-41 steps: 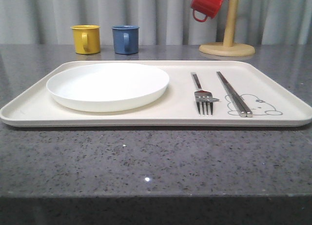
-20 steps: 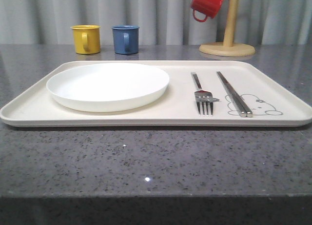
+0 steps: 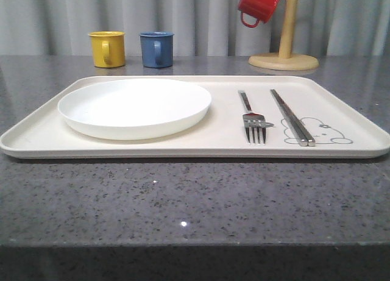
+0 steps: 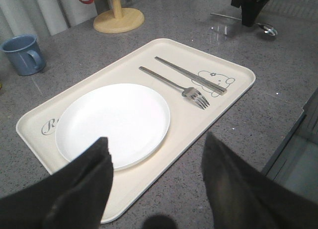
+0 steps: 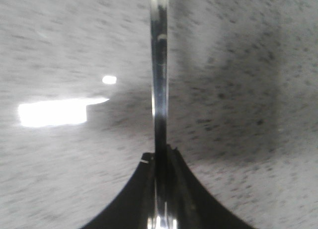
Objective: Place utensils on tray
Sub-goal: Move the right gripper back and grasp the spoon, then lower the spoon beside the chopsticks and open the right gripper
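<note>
Right hand [image 5: 160,209] pinches the spoon [image 5: 159,90] handle (lengthwise, bowl pointing back toward the robot).

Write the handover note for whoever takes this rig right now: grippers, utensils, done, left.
Left gripper: open, empty, hovering above the near edge of the tray.
Right gripper: shut on the spoon's handle, low over the grey countertop, off the tray to the robot's right; the spoon's bowl shows beside it in the left wrist view.
On the tray: white plate at left, fork and chopsticks side by side at right, the chopsticks' near ends over the rabbit drawing.
Done: fork and chopsticks placed.
Left: carry the spoon over and lay it on the tray, probably beside the other cutlery.
</note>
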Controlling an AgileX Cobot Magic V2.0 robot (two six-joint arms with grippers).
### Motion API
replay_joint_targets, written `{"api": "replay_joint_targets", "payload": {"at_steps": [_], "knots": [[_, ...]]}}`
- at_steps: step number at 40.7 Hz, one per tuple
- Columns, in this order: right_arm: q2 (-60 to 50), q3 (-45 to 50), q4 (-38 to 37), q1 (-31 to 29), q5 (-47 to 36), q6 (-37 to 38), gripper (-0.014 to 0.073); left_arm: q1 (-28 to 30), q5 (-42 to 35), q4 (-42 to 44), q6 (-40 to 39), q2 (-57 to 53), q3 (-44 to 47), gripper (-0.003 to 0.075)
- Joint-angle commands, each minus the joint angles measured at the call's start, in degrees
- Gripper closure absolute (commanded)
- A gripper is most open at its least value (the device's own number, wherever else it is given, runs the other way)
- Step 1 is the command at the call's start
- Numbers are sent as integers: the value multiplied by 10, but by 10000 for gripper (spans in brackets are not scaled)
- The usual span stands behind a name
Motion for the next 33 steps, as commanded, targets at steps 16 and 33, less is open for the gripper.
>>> {"api": "replay_joint_targets", "payload": {"at_steps": [16, 33], "knots": [[-47, -27, 145, 181, 15, 68, 620, -4, -44, -8, -7, 1, -14, 330], [-47, -27, 47, 233, -33, 229, 620, -4, -44, -8, -7, 1, -14, 330]]}}
